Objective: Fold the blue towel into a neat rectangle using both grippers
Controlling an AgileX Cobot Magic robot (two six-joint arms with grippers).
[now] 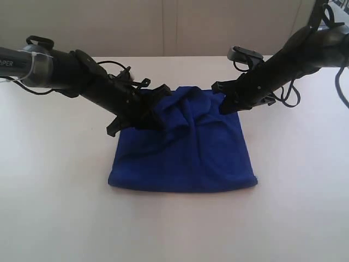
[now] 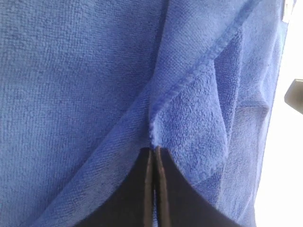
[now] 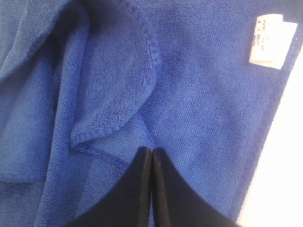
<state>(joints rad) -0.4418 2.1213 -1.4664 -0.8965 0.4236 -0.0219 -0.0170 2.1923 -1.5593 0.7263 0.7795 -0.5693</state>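
Jaws of left gripper (image 2: 154, 150) pinched on blue towel (image 1: 185, 155) hem, right gripper (image 3: 151, 151) jaws closed tight against it near white tag (image 3: 271, 41), white table (image 1: 54, 213)

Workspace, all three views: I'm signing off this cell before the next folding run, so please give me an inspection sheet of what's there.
Surface: plain white tabletop, no marks seen.
Job's things: deep blue fuzzy rectangular towel, near part lying flat, far edge bunched and raised between the arms; small white tag at one edge.
Clutter: nothing seen.
End effectors: left black end effector shut, pinching a ridge of towel edge; right black end effector shut over the towel, grip on cloth not clear.
Cables: dark cable loops along both arms, off the towel.
Surroundings: pale wall behind the table.
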